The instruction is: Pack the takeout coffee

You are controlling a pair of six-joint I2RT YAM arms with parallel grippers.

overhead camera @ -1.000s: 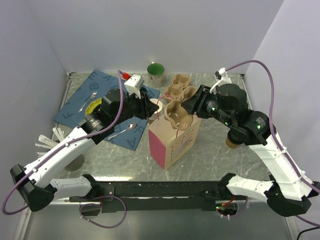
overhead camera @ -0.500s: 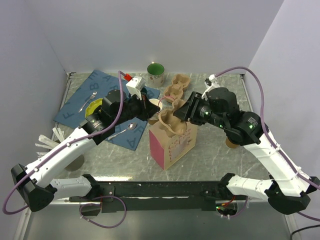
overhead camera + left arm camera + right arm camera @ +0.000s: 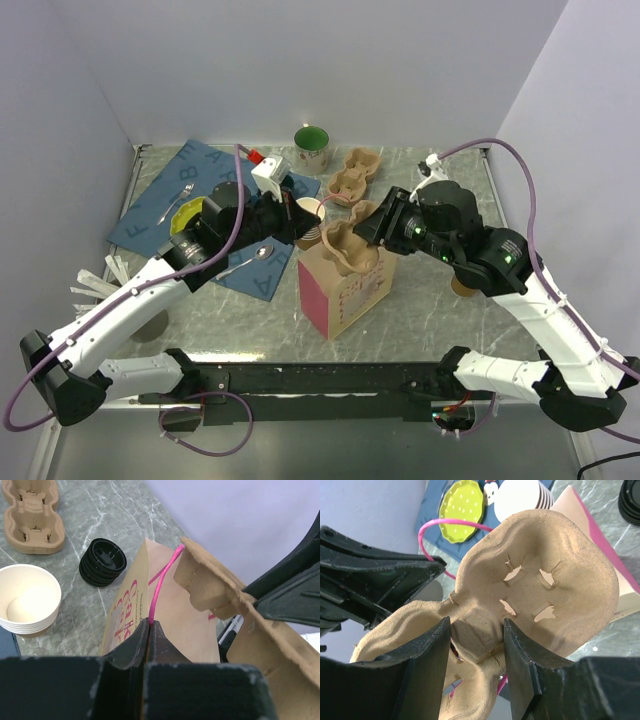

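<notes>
The marbled grey counter [image 3: 420, 310] is walled in pale lilac, and a blue mat [image 3: 160, 190] at its far left carries one yellow plate [image 3: 186, 212]. The left end effector [image 3: 150, 626] is pinched tight on the pink handle [image 3: 156, 592] of the one paper bag [image 3: 345, 290]. One stack of lidless cups [image 3: 27, 600] stands beside it, with one green mug [image 3: 311, 147] farther back. There are two pulp carriers. The spare carrier [image 3: 352, 175] lies far, and the held carrier [image 3: 535, 595] is clamped by the right end effector [image 3: 472, 650] at the bag's mouth. The takeout coffee [image 3: 461, 287] shows only as a brown sliver under the right arm.

Pale lavender walls [image 3: 300, 70], grey marbled tabletop [image 3: 420, 312]
</notes>
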